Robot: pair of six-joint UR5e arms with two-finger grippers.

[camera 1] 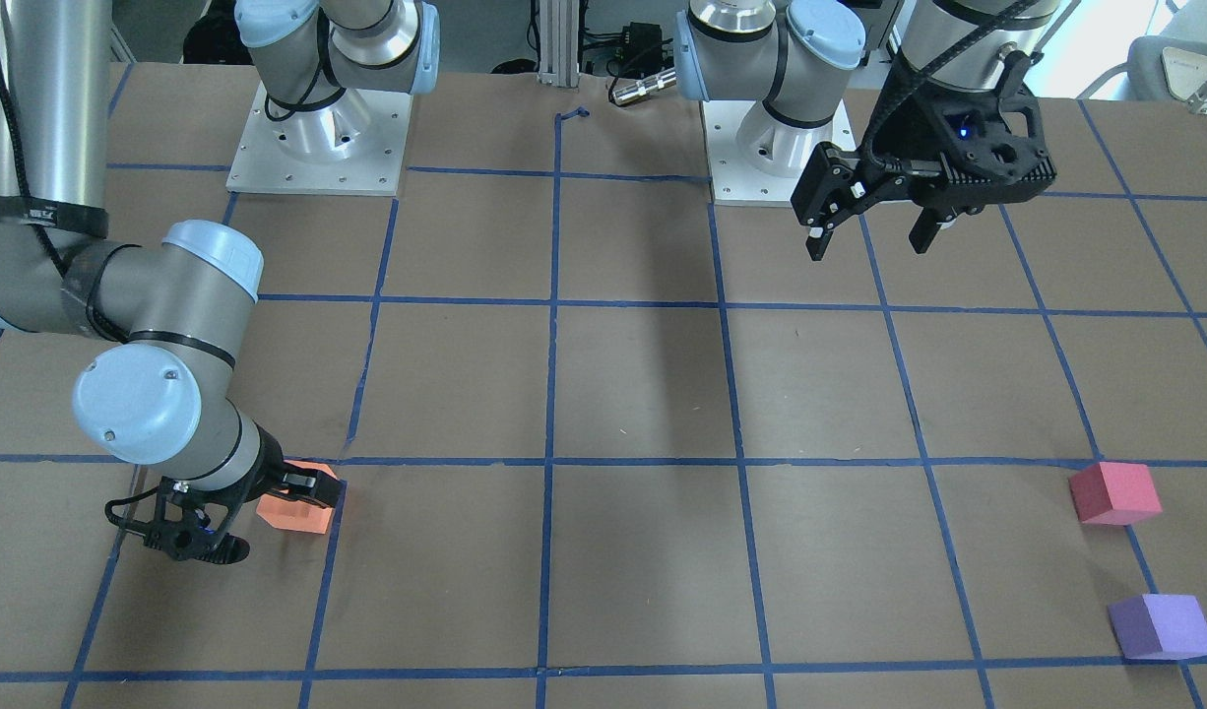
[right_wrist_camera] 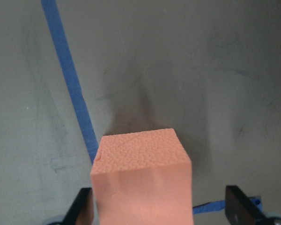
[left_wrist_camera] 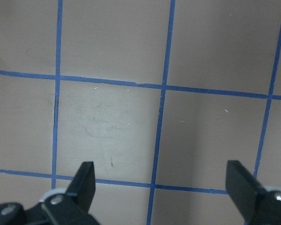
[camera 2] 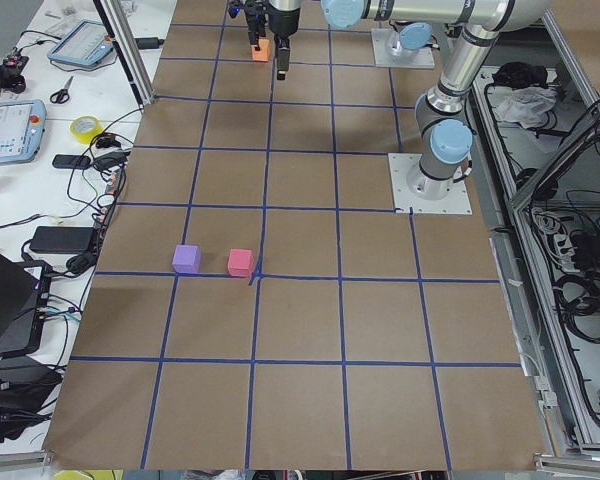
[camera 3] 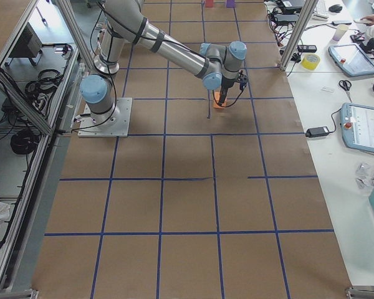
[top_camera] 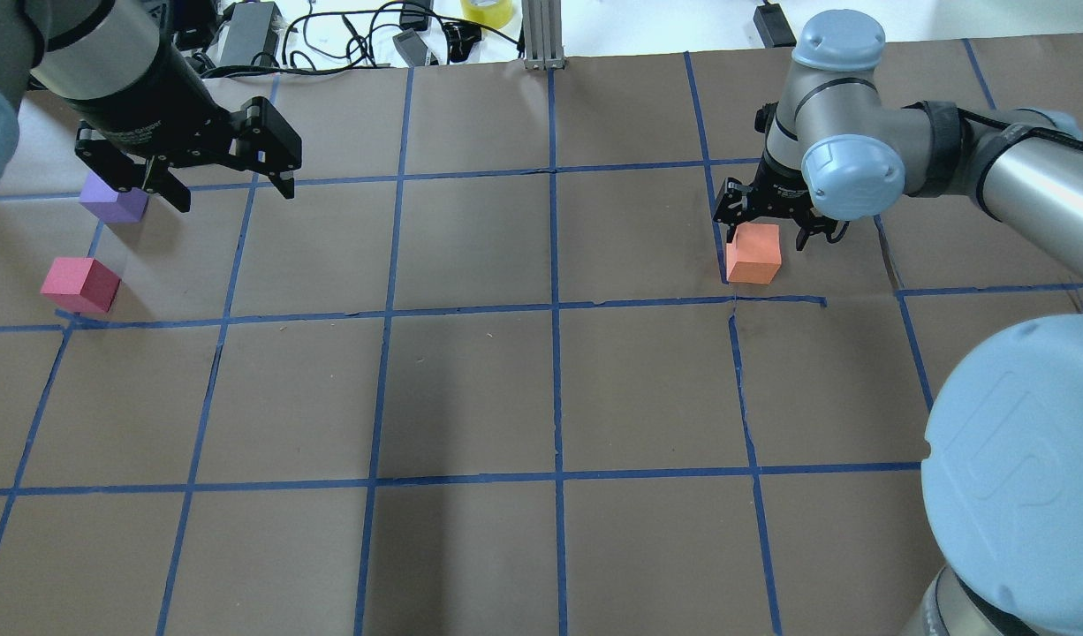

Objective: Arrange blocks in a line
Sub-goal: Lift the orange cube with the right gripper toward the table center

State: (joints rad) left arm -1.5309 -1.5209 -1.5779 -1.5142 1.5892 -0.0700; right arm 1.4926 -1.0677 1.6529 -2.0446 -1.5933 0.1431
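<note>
The orange block (top_camera: 753, 254) rests on the table beside a blue tape line. My right gripper (top_camera: 765, 237) is low over it, open, with a finger on each side. In the right wrist view the orange block (right_wrist_camera: 140, 178) lies close to the left finger and there is a gap to the right one. The red-pink block (top_camera: 79, 284) and the purple block (top_camera: 113, 201) sit near each other at the table's left end. My left gripper (top_camera: 234, 196) hangs open and empty, high above the table. Its wrist view shows only bare table between the fingers (left_wrist_camera: 84, 185).
Brown paper with a blue tape grid (top_camera: 555, 305) covers the table. Both arm bases (camera 1: 313, 148) stand on the robot's side. Cables and a tape roll (top_camera: 486, 11) lie past the far edge.
</note>
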